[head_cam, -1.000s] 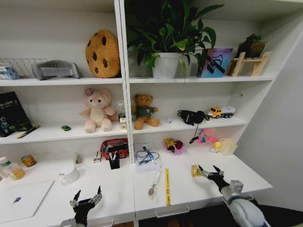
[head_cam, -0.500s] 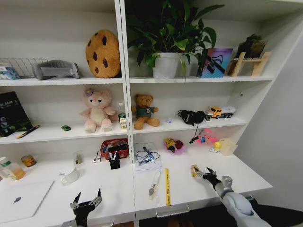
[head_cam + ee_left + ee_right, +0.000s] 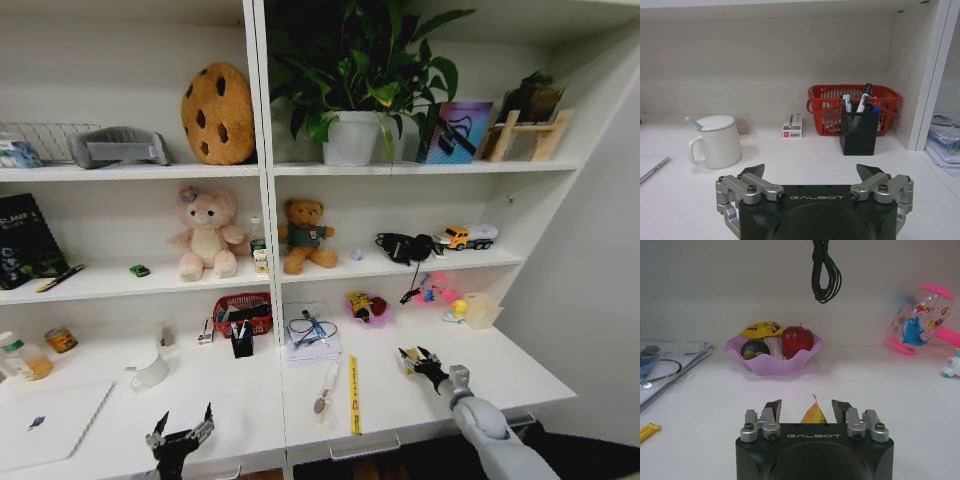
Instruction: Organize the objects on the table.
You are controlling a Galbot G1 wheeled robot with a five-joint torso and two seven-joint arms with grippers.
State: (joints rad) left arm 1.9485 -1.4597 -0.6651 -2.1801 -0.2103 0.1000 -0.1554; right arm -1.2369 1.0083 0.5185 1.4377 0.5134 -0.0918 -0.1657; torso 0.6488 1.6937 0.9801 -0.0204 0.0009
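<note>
Right gripper at gold foil packet, jaws open around it, not clamped.
Right arm reaches forward low over the table; packet on table between fingertips. Left gripper idles wide open, low at front edge.

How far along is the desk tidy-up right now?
Only partly tidied yet. The right gripper is open around the small gold foil packet on the long white desk, not yet closed. The left gripper hovers open at the front edge. The slim silver laptop and yellow strip lie loose.
</note>
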